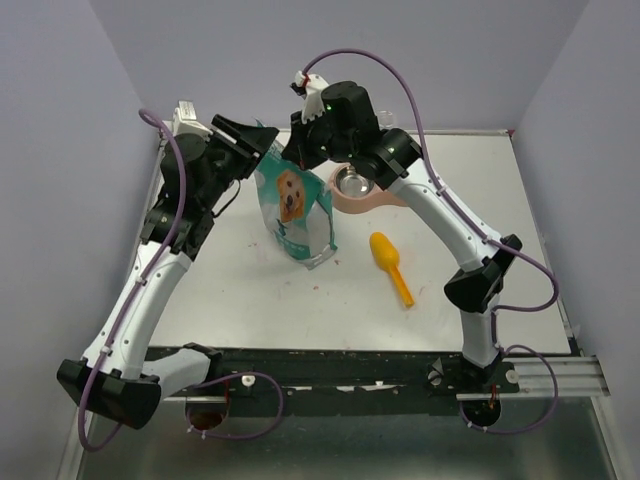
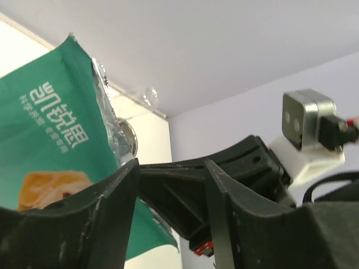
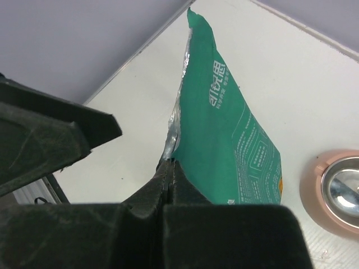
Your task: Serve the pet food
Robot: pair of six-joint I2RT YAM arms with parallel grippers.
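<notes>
My right hand [image 3: 170,168] was pressed together, pinching the top edge of the teal bag [image 1: 295,215] near its right corner. My left hand [image 2: 170,165] hung spread at the opposite top corner, with the foil lip just outside 1 of its 2 fingers rather than between them. The bag stood upright on the tabletop [image 1: 300,320], its mouth running left to right between the 2 hands. I could see no pet food anywhere, so I judged it was inside the bag, straight below both hands. The metal bowl [image 1: 338,178] sat just behind the bag to the right. The orange scoop [image 1: 392,267] lay apart on the right, nearer my right arm, with its handle pointing toward me. To widen the mouth, the left hand needed that lip between its fingers.
</notes>
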